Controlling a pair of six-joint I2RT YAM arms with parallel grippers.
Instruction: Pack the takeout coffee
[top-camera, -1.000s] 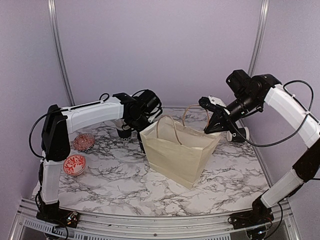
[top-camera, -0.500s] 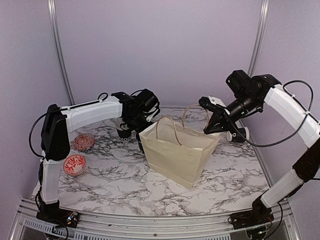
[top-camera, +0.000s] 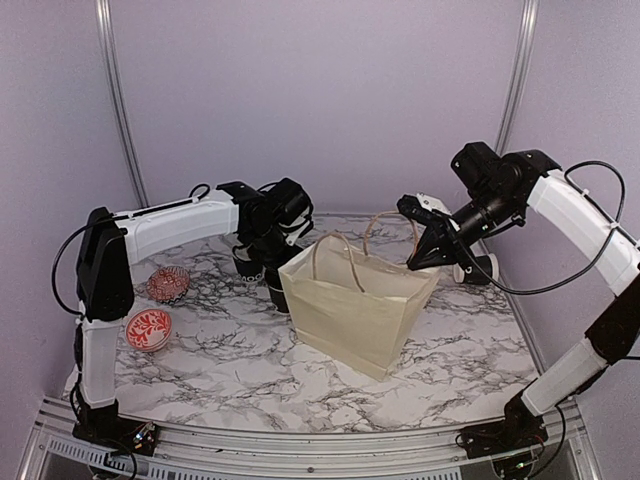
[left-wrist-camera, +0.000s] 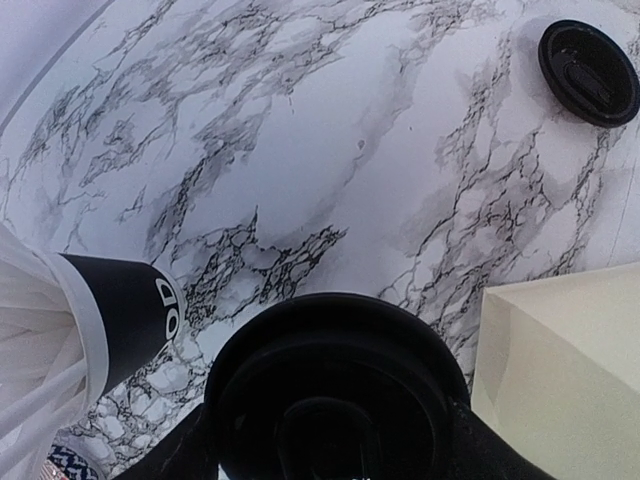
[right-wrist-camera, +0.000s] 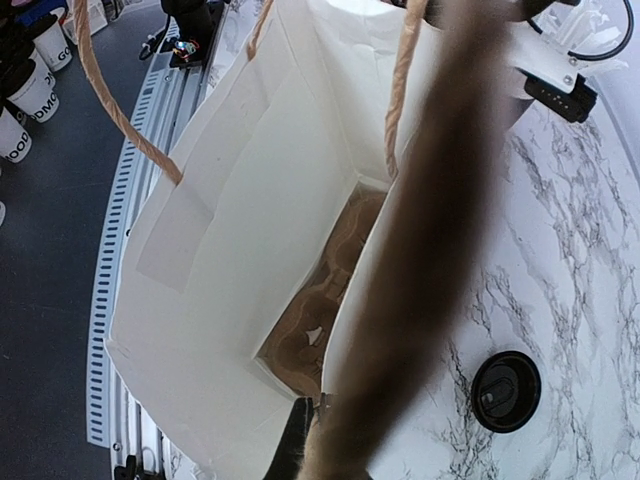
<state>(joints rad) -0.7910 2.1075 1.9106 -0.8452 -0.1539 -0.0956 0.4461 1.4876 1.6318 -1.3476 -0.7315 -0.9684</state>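
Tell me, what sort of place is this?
Likely a robot test booth, not a café: left arm and right arm bolted at a marble table, plain lilac walls, a paper bag and coffee cup as props.

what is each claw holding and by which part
Right claw pinches the paper bag by its top edge. Left claw straddles the coffee cup; whether it grips cannot be told.

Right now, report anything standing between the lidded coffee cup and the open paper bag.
Nothing visible lies between them. The takeout coffee stands right beside the paper bag; only the bag's own wall must be cleared. The straw cup stands on its other side.
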